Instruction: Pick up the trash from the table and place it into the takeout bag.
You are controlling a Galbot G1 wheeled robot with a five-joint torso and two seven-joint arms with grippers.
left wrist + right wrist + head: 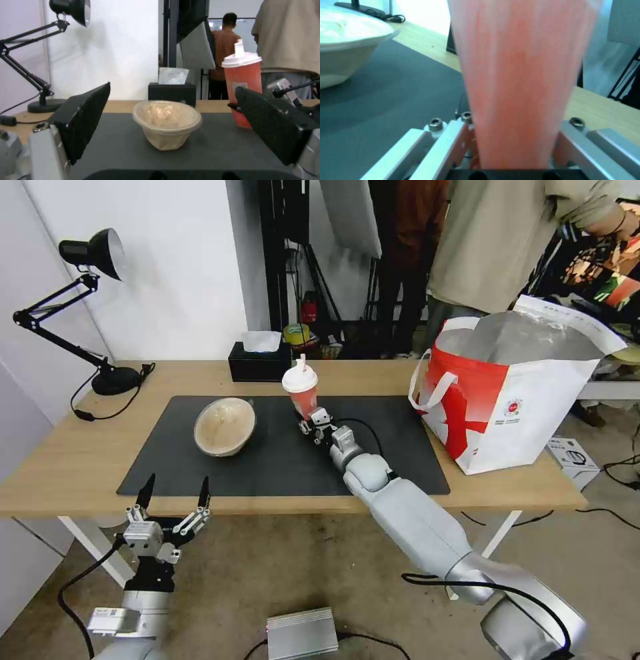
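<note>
A red drink cup (301, 383) with a white lid and straw stands near the back middle of the dark grey mat (373, 460) on the table (67, 447). My right gripper (308, 420) is shut on its lower part; its fingers (453, 140) press both sides of the cup (520, 87). The beige bowl (225, 426) lies tilted on the mat's left half, apart from the cup, and shows ahead of my left gripper (175, 493), which is held open in front of the table's front edge. The takeout bag (513, 407) stands open at the right end of the table.
A black tissue box (260, 361) sits behind the cup at the back edge. A black desk lamp (100, 313) stands at the back left. A person stands behind the bag. A small box (570, 457) and cables lie on the floor at right.
</note>
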